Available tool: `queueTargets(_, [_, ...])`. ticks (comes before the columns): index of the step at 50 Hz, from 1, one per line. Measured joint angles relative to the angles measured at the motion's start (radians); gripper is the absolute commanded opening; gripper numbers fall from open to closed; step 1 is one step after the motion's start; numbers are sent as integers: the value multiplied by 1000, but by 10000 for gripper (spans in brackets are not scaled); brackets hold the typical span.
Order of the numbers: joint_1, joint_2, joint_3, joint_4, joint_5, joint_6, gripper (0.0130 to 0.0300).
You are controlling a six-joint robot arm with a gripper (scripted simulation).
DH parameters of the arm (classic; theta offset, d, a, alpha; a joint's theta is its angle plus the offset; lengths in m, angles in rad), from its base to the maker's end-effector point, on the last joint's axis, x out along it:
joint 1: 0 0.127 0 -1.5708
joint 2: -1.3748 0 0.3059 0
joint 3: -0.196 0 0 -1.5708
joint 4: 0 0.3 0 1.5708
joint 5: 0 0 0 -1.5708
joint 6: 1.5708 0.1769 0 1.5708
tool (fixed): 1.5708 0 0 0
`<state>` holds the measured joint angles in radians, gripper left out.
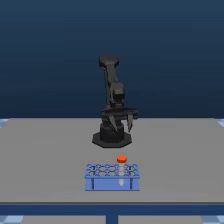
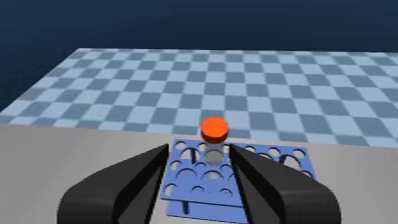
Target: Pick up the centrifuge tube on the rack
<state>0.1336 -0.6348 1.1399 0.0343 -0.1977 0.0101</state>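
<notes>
A low blue rack (image 1: 112, 176) with round holes stands on the grey table in front of the black arm. The centrifuge tube's orange-red cap (image 1: 121, 159) sticks up from a hole at the rack's front row, towards the exterior view's right. My gripper (image 1: 121, 123) hangs near the arm's base, well above and behind the rack, fingers apart and empty. In the wrist view the two black fingers (image 2: 133, 182) frame the rack (image 2: 209, 185), and the tube (image 2: 214, 131) stands upright beyond the fingertips.
The arm's black base (image 1: 112, 138) sits on the grey table (image 1: 45, 160) just behind the rack. The table's front edge runs close below the rack. A blue checkered floor (image 2: 222, 85) lies beyond the table.
</notes>
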Motion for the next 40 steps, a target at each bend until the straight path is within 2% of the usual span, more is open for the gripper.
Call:
queueTargets(15, [4,98,-57,127,0,-113,300])
queueTargets(40, [9,296,-205,480,21,-439,300])
